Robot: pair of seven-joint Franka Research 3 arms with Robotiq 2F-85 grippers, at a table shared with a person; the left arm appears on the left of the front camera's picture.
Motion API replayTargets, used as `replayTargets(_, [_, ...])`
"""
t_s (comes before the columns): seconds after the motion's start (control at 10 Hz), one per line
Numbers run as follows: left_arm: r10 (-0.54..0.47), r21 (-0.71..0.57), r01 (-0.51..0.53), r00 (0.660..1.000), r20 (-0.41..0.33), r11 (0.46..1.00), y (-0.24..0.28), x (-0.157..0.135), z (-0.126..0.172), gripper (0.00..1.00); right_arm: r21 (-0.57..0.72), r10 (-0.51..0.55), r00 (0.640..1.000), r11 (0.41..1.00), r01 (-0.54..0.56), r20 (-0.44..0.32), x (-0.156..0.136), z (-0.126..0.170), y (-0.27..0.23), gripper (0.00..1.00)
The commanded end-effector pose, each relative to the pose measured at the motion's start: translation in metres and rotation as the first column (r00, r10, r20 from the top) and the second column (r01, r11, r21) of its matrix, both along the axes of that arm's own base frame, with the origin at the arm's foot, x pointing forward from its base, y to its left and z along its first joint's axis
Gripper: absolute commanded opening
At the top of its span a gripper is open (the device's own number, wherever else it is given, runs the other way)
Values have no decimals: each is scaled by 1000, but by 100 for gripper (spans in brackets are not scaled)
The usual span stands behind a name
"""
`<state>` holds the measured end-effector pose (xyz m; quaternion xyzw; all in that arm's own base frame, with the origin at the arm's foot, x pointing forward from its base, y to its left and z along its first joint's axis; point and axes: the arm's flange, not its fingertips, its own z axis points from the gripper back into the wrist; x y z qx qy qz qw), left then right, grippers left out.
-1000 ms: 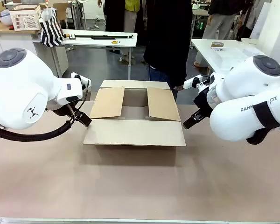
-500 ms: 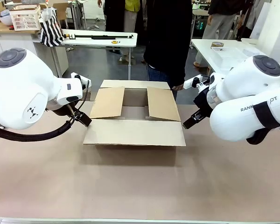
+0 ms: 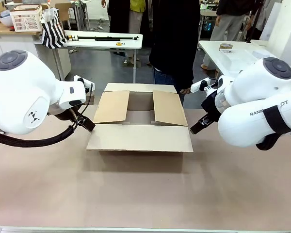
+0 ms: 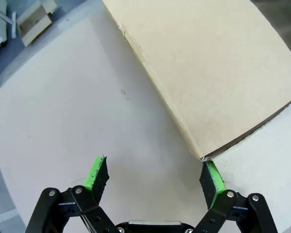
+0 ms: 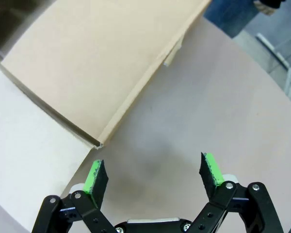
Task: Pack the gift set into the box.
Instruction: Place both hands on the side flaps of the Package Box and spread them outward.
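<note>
My left arm (image 3: 24,92): glossy white rounded shell, dark grey round cap (image 3: 10,59), small black mark on side, thick black cable (image 3: 34,141) beneath. Right arm (image 3: 247,121): same white shell, grey cap, partial black lettering, black band (image 3: 276,119). Left gripper (image 4: 155,172), right gripper (image 5: 153,172): black linkage fingers (image 4: 102,182), green pads (image 4: 93,170), silver screws (image 4: 49,192).
</note>
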<state>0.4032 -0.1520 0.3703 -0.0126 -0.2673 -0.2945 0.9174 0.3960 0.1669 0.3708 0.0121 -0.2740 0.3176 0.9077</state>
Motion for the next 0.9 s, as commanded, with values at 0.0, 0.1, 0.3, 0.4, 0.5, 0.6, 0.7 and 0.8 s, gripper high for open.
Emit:
replayTargets(0.0, [0,0,0,1000,0,1000,0,0,0,100,1,0,1000,1000,0,0,0,0,0,100])
replayTargets(0.1, [0,0,0,1000,0,1000,0,0,0,100,0,0,1000,1000,0,0,0,0,0,100])
replayTargets(0.3, [-62,22,63,995,-72,998,9,-13,24,100,-83,64,991,994,-74,-119,-16,42,-12,100])
replayTargets(0.4, [-30,98,44,990,-139,994,23,-34,61,100,-149,10,989,988,-31,-145,-37,77,-24,100])
replayTargets(0.5, [-17,111,32,991,-134,993,32,-58,98,100,-163,-47,997,986,37,-61,-58,108,-34,100])
replayTargets(0.6, [4,137,2,999,-40,991,33,-81,131,100,-136,-58,997,989,65,58,-80,134,-39,100])
replayTargets(0.7, [-16,136,5,996,84,991,27,-97,153,100,-126,-58,982,989,81,177,-97,148,-37,100])
replayTargets(0.8, [-49,88,30,976,211,996,16,-105,163,100,-108,-59,963,990,90,262,-108,152,-32,100])
